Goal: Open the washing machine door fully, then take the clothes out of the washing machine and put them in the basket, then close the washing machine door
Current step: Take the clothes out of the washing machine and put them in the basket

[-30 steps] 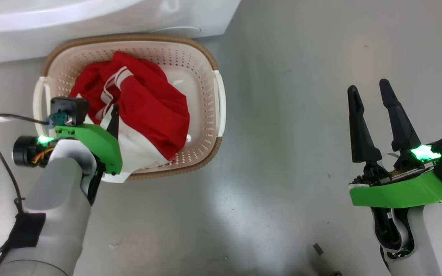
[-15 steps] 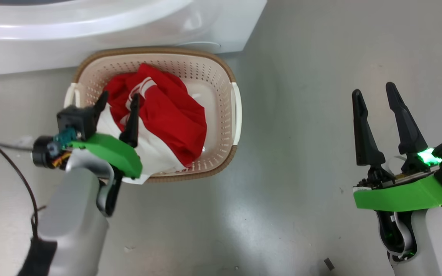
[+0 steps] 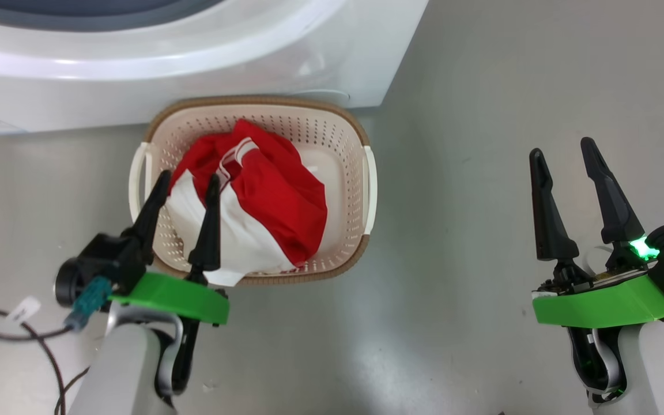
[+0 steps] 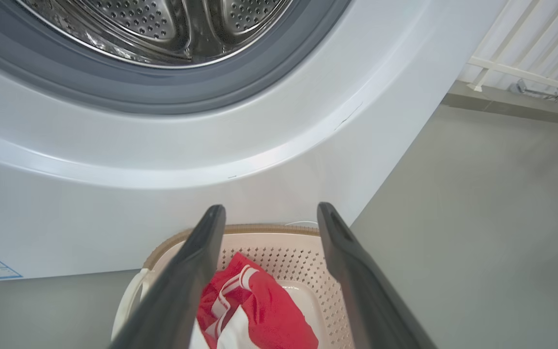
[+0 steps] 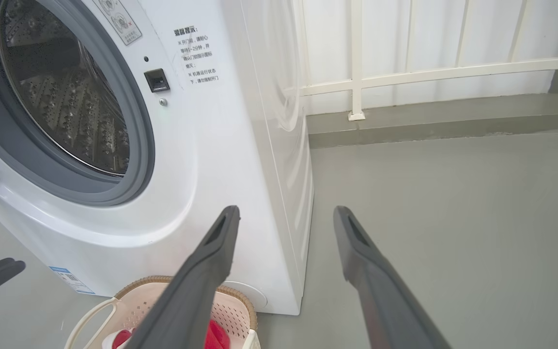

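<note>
Left gripper [image 3: 189,176] lifted out of basket [image 3: 263,102], jaws wide, empty, over near-left rim. Right gripper [image 3: 561,147] wide open, empty, well apart. Clothes [image 3: 274,202] in basket, just before washing machine [image 3: 193,69].

We see a smooth grey floor [image 3: 470,173] with a soft sheen and a few small dark specks. The washing machine [image 3: 205,80] stands directly on it, and the basket [image 3: 361,256] sits on the floor just in front of the machine's lower front, its far rim close against the base near the right corner. At the lower left of the head view a white tag [image 3: 23,307] on a dark cable loops low; we cannot tell whether it rests on the floor. Behind the machine the floor meets a raised grey kerb [image 5: 429,123]
</note>
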